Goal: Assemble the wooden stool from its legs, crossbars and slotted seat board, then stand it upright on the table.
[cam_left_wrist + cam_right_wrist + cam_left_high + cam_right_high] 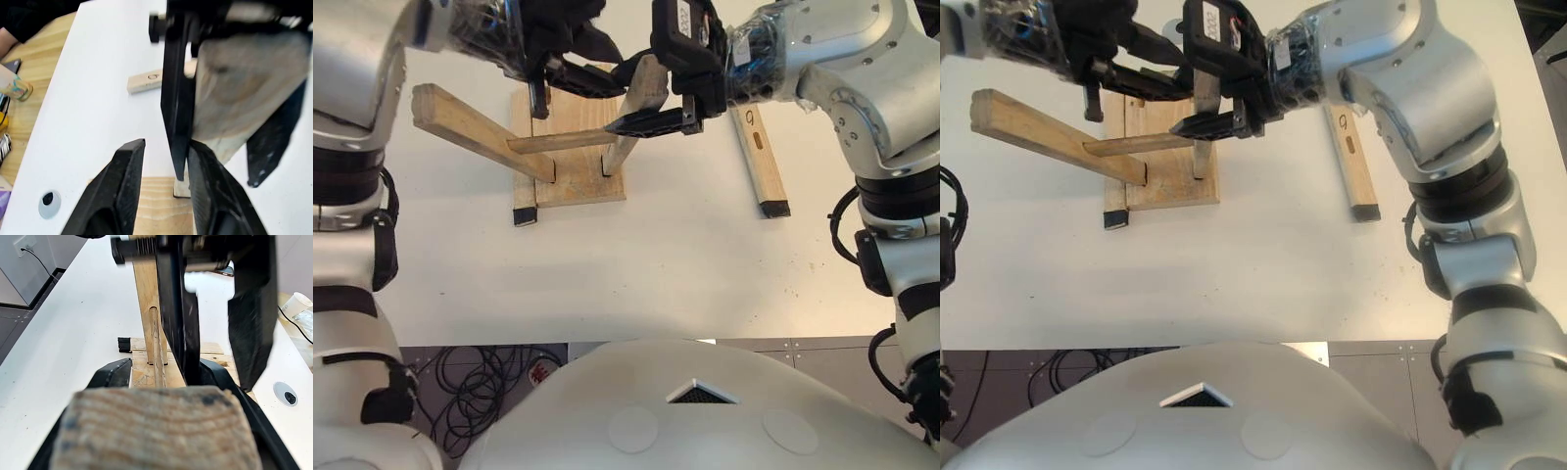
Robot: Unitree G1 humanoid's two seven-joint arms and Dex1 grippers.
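Grippers both work at the far side of the table (pixel 656 274), so going near to far. Nearest on my R is a loose leg (pixel 759 157) lying flat, well apart from the rest and untouched. On my L a 2nd spare leg (pixel 524 201) with a black foot cap lies along the seat board's L edge; can't tell if it sits under or just beside it. Next is the slotted seat board (pixel 582 181), flat on the table with its underside up. Two legs rise from it: the leaning leg (pixel 475 127) tilts far out to my L, and the held leg (pixel 625 147) stands closer to upright. A crossbar (pixel 558 142) spans between them. Its L end meets the leaning leg, while its R end is hidden by my fingers, so can't say if it's seated. Farthest, my R gripper (pixel 644 103) is clamped on the held leg's top end, w/ wood grain showing between the fingers in the R wrist view. My L gripper (pixel 164 147) sits just beside it w/ fingers spread and nothing in them. Progress, my est.: approx. halfway or less. 2 legs + 1 crossbar are in place but look loose and splayed. Left to do: square the leaning leg, fit both spare legs and any other crossbars, then flip the stool upright.
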